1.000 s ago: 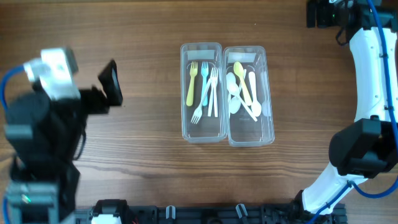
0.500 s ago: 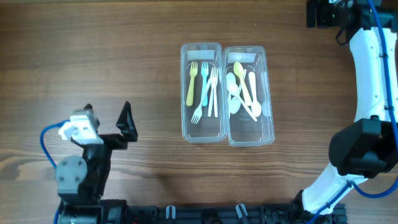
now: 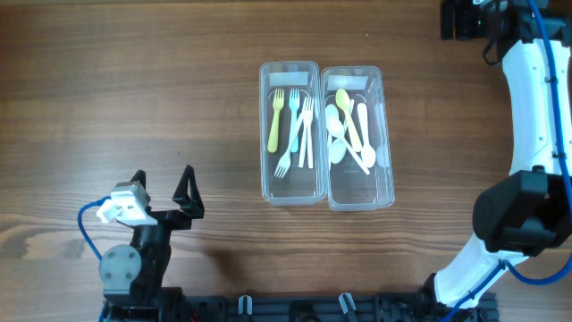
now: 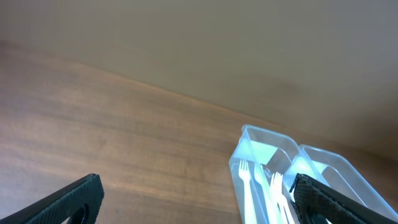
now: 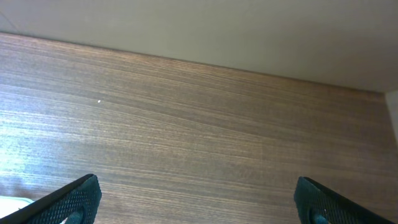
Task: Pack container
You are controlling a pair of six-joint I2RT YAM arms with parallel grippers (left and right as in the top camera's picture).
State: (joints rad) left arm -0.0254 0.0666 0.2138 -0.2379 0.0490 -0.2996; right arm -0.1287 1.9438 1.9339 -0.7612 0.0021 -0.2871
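"Fingers on the left gripper (image 3: 162,182) — how did they stand when you looked?"

"Spread wide, with nothing between them. From overhead I saw it low on the near left of the table (image 3: 134,80), well apart from the containers, both black fingers pointing up the frame. Its own wrist camera showed me the two finger ends at the bottom corners, with wood and part of the tubs in view between them."

"And the right gripper (image 5: 196,186)?"

"Just as wide, and just as empty. Only its wrist view let me judge that. Overhead, that end of the arm sat in the far right corner, partly cut off by the frame edge, and I couldn't make out the jaws there."

"Where was the packing?"

"Mid-table, in two clear tubs side by side, touching along their long walls. The left container (image 3: 290,183) held a yellow fork (image 3: 275,121), a blue fork (image 3: 293,121) and white forks (image 3: 307,134), all lying lengthwise. The right container (image 3: 360,192) held a yellow-green spoon (image 3: 349,114) lying over white spoons (image 3: 337,136). Only the overhead view gave me the colours. The left wrist view caught both tubs low on the right, with a few fork tines showing. The right wrist view gave me wood grain and a pale wall (image 5: 186,25) behind it."
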